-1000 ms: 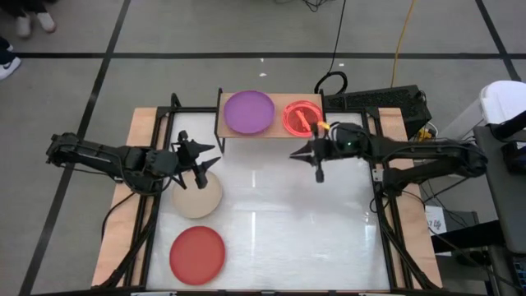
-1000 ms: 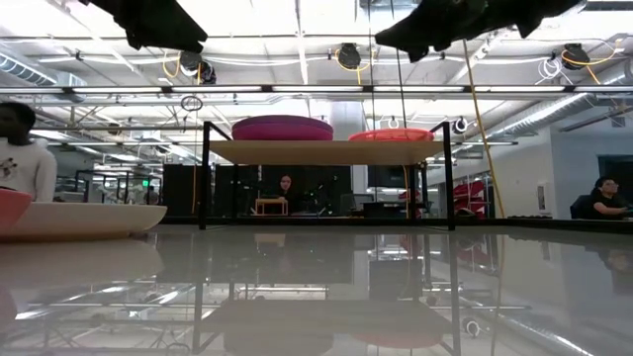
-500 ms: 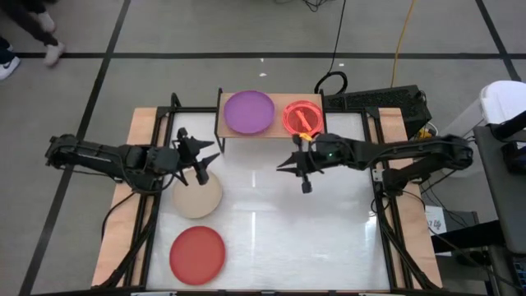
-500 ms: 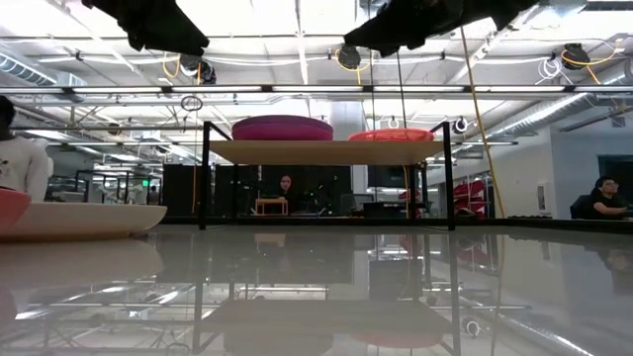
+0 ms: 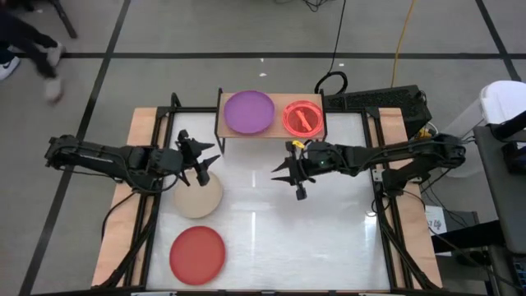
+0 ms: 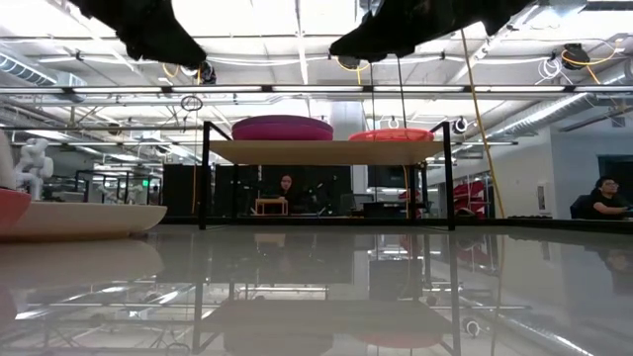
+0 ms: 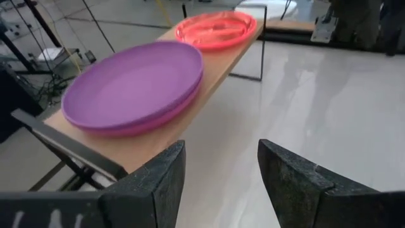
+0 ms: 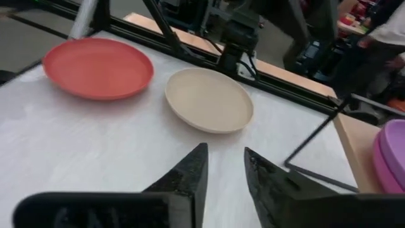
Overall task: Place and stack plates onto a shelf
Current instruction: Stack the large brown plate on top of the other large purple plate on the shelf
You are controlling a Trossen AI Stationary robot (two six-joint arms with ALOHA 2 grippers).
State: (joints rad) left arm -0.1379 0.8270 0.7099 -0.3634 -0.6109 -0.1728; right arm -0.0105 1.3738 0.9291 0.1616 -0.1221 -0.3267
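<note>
On the light-wood shelf point(image 5: 271, 131) at the table's far edge sits a purple plate point(image 5: 248, 111) on a magenta one point(image 7: 158, 117). Beside them is a stack of translucent orange-pink plates point(image 5: 302, 117). A beige plate point(image 5: 197, 197) and a red plate point(image 5: 197, 252) rest flat on the white tabletop at the near left. My left gripper point(image 5: 205, 163) hovers open over the beige plate's far rim. My right gripper point(image 5: 288, 181) is open above the table's middle, facing the beige plate point(image 8: 209, 98) and the red plate point(image 8: 98, 66).
Black frame rails point(image 5: 152, 214) run along the left and right sides of the table. The shelf stands on thin black legs point(image 6: 205, 178). Bare white tabletop point(image 5: 312, 238) spreads over the near right. People show in the room beyond.
My right gripper has moved away from the shelf's right end, toward the table's middle and left, a little nearer, opening a little. A person has walked past the far left corner.
</note>
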